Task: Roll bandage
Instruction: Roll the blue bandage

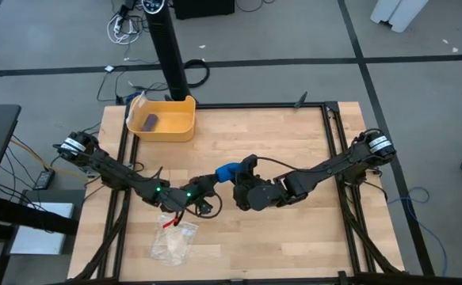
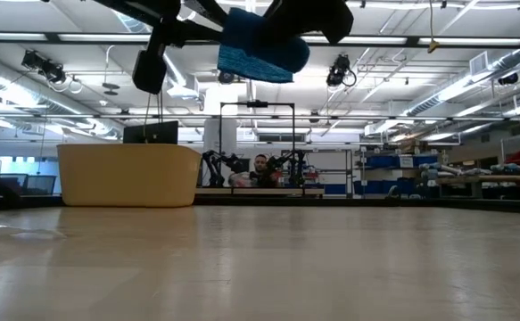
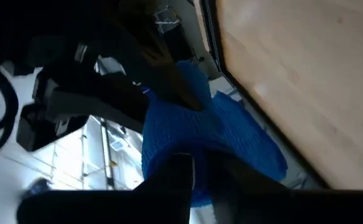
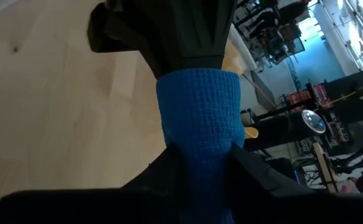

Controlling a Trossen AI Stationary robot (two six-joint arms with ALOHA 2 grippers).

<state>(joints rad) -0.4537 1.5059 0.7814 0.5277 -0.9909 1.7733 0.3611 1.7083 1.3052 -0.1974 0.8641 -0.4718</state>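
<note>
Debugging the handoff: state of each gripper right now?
Left gripper: fingers closed on the bandage, held above the table.
Right gripper: fingers closed on the same bandage.

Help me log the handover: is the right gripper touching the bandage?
Touching. In the right wrist view the right gripper has its jaws pressed against both sides of the blue bandage, with no gap showing.

You see a bright blue bandage [image 1: 227,170] with a fine waffle weave, held between two black claws: the left claw [image 1: 212,181] and the right claw [image 1: 238,176]. Your tabletop [image 1: 294,142] is pale, light-grained wood. The bin [image 1: 175,127] is yellow, with a dark purple block [image 1: 151,121] inside. The crinkled bag [image 1: 174,241] is clear, with a red mark.
</note>
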